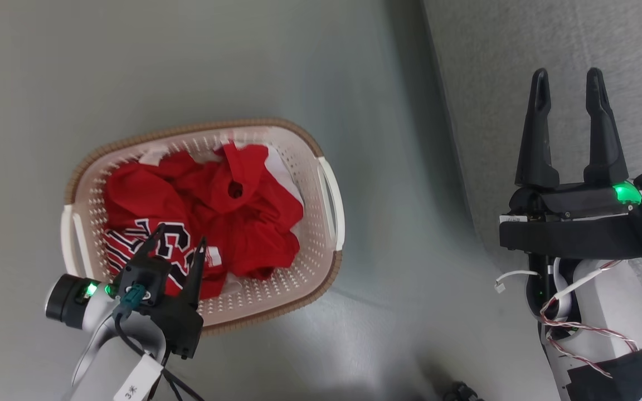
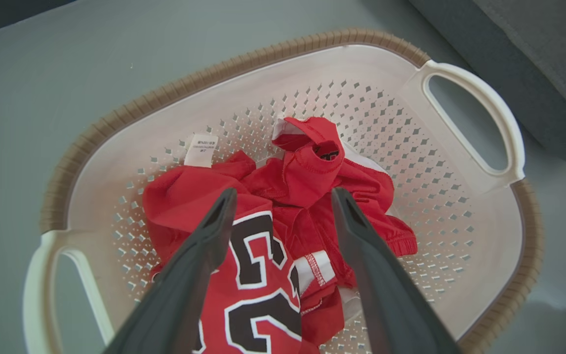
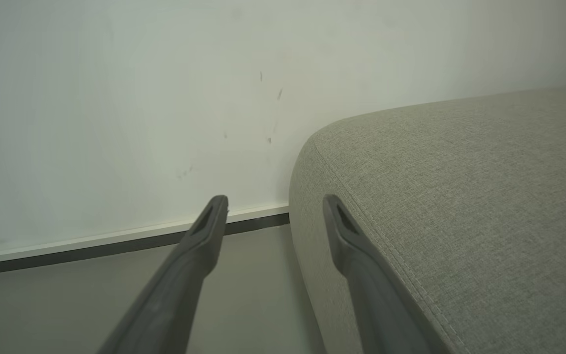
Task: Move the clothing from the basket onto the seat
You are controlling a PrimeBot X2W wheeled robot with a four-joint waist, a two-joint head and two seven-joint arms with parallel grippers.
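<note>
Grey floor (image 1: 232, 61), basket (image 1: 215, 125) standing on it, seat (image 1: 549, 44) alongside

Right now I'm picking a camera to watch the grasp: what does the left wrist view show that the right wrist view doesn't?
Left wrist view, not the right: the basket, the clothing in it, a white label, and the open left pincer pointing at the clothing. Right wrist view, not the left: the wall and the open right pincer, holding nothing. Both: the grey seat, the skirting and the floor.

Red clothing (image 1: 209, 206) with navy-looking white-edged lettering; cream, brown-rimmed basket (image 1: 321, 278)
</note>
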